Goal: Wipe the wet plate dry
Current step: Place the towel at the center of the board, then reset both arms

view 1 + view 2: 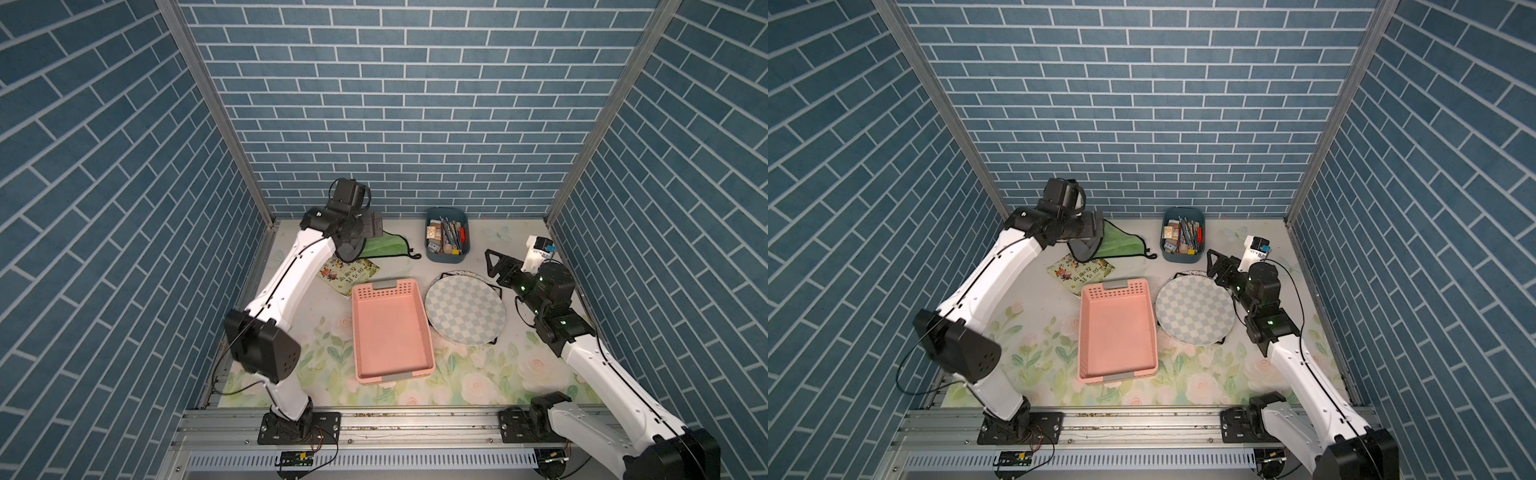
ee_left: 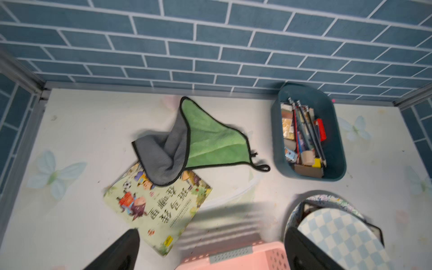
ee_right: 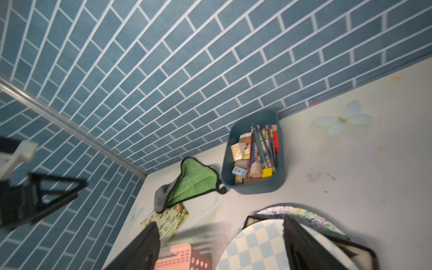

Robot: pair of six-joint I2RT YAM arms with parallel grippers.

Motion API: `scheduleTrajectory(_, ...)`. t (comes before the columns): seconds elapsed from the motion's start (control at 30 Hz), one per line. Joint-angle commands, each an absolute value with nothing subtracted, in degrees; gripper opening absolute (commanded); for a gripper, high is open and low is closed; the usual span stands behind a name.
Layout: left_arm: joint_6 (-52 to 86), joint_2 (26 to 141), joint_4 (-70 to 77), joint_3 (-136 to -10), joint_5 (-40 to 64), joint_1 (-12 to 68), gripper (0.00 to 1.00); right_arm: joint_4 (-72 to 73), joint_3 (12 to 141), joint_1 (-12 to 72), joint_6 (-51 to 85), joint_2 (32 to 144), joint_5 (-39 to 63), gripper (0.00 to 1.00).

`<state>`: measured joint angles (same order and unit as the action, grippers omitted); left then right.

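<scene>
**Left fingers** (image 1: 372, 226): spread wide, gripping nothing, hanging above the far left part of the counter (image 1: 478, 374).
- Ahead of them lies the cloth (image 2: 205, 140), green face up with a grey flap folded over.
- The flap's corner rests on a picture book (image 2: 159, 205), which lies flat just on the near side of the fingers.

**Right fingers** (image 1: 500, 266): also released and holding nothing, poised high above the counter. They do not touch the plate.
- The plate is round, blue-and-white checkered and face up.
- It rests on a black wire stand (image 2: 376, 233), and a patterned rim shows under its far edge.

**Further out:**
- A pink basket (image 1: 390, 332) sits just beside the plate, on the side toward the left fingers.
- A blue bin (image 1: 446, 235) of pencils and small blocks stands by the back wall, between the two sets of fingers.
</scene>
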<state>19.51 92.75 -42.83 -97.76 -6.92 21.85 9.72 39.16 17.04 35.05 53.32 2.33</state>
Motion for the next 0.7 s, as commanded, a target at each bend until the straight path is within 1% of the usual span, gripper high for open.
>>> scheduleTrajectory(0.0,16.23,80.35,-22.94,-81.07,-14.2,22.06,1.0,7.43,36.44,17.0,25.77,48.0,-14.74,0.86)
scheduleTrajectory(0.07,14.89,73.13,-14.82,-68.73,-16.44,22.02,1.0,9.07,32.5,16.86,22.75,45.52,-20.19,0.87)
scheduleTrajectory(0.17,13.73,64.35,-5.56,-53.74,-20.75,21.89,1.0,10.96,27.25,16.39,20.81,43.81,-28.08,0.9)
scheduleTrajectory(0.27,12.17,58.12,0.75,-42.88,-24.35,21.8,1.0,12.95,22.83,15.68,19.84,44.62,-35.71,0.93)
scheduleTrajectory(0.37,12.83,54.4,5.14,-34.64,-29.64,21.71,1.0,19.61,17.94,15.31,16.7,46.12,-41.0,0.94)
scheduleTrajectory(0.5,12.95,52.37,8.53,-28.04,-35.12,21.49,1.0,30.32,13.87,14.14,12.05,50.89,-43.77,0.96)
scheduleTrajectory(0.57,12.88,52.31,9.68,-26.33,-36.42,21.36,1.0,34.45,13.22,13.16,10.55,54.91,-42.57,0.97)
scheduleTrajectory(0.67,12.63,52.7,12.77,-23.51,-37.75,20.83,1.0,47.0,11.79,11.83,8.1,61.74,-38.3,0.99)
